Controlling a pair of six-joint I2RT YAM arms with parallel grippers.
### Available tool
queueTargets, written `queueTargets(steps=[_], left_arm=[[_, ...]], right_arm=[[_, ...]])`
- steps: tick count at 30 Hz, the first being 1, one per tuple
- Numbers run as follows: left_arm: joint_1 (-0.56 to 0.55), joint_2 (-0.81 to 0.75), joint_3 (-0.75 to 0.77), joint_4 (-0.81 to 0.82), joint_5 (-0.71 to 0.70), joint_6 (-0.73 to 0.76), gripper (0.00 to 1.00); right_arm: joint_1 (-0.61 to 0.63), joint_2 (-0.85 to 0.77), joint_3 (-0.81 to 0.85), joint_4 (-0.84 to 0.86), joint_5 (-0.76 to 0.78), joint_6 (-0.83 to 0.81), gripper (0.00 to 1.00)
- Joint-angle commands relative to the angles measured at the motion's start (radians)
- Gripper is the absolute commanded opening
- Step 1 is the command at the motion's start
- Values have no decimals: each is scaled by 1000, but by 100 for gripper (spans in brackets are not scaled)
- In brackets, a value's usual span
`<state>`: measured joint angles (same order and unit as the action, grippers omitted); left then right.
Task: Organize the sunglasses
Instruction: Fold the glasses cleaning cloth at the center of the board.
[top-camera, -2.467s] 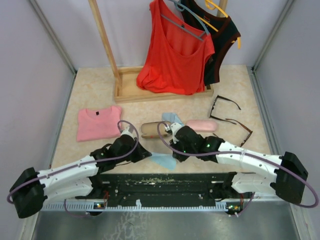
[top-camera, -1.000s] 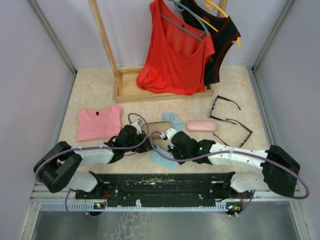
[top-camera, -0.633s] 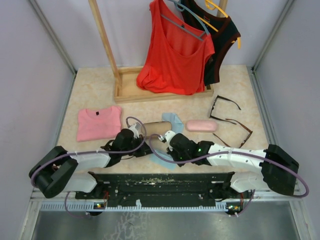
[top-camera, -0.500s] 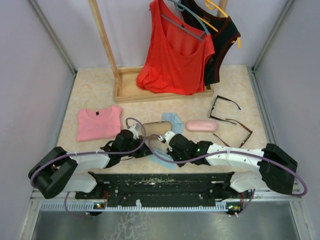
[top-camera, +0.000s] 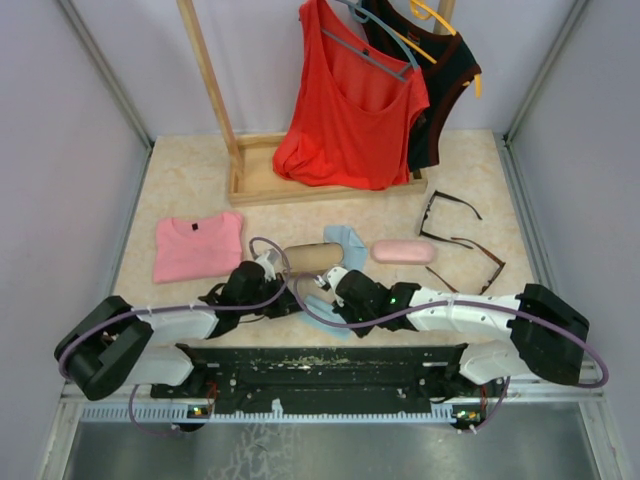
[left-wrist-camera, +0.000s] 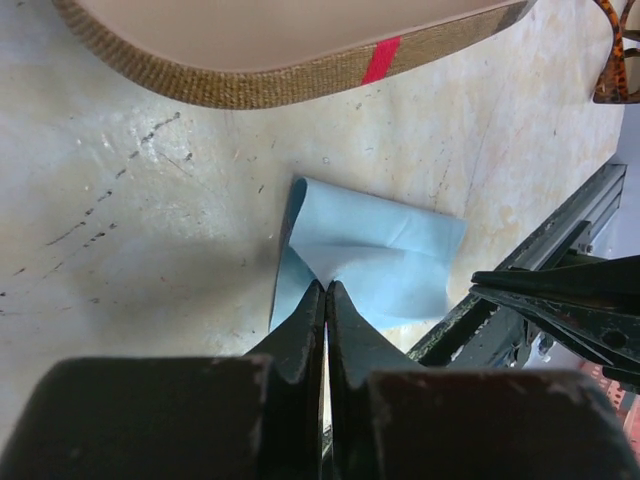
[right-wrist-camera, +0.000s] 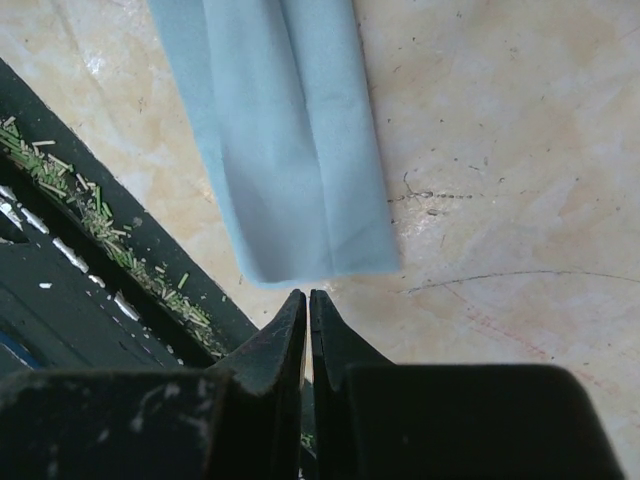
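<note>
The black-framed sunglasses (top-camera: 447, 211) lie open at the far right. The reddish-brown sunglasses (top-camera: 472, 258) lie just in front of them; one corner also shows in the left wrist view (left-wrist-camera: 614, 52). No gripper is near either pair. My left gripper (top-camera: 294, 297) is shut on a fold of a light blue cloth (left-wrist-camera: 375, 268), which puckers up at its tips (left-wrist-camera: 327, 288). My right gripper (top-camera: 323, 302) is shut and empty, its tips (right-wrist-camera: 307, 296) just off the near edge of the same cloth (right-wrist-camera: 285, 130).
The brown plaid case (top-camera: 312, 258) lies just beyond both grippers. The pink case (top-camera: 403, 251) lies to its right, with a second blue cloth (top-camera: 348, 240) between them. A folded pink shirt (top-camera: 197, 246) lies at left. A wooden rack base (top-camera: 262, 180) with hanging tops stands behind. The black rail (right-wrist-camera: 70, 250) runs along the near edge.
Both grippers have come down and together onto the near blue cloth. The left gripper came down beside the plaid case and pinched the cloth. The sunglasses have not moved.
</note>
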<state>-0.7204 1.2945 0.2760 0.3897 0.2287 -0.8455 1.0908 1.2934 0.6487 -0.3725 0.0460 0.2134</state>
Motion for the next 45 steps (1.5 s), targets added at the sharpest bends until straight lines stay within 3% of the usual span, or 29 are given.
queueTargets(steps=[1, 9, 17, 23, 32, 39, 45], left_arm=[[7, -38, -14, 9, 11, -13, 5], [7, -84, -21, -21, 13, -16, 4], [7, -80, -38, -35, 32, -10, 24], [7, -103, -67, -55, 26, -15, 37], [7, -237, -64, -229, -89, 37, 50], [7, -294, -48, -275, -134, 58, 52], [7, -298, -47, -279, -132, 62, 52]], right_arm=[[11, -4, 31, 2, -18, 7, 5], [11, -8, 28, 7, -27, 10, 5], [12, -113, 17, -15, 150, 91, 19], [11, -218, -19, -32, 303, 270, 24], [11, -331, -117, 32, 364, 622, 30], [12, -290, -205, 131, 334, 832, 33], [16, -233, -229, 219, 296, 889, 37]])
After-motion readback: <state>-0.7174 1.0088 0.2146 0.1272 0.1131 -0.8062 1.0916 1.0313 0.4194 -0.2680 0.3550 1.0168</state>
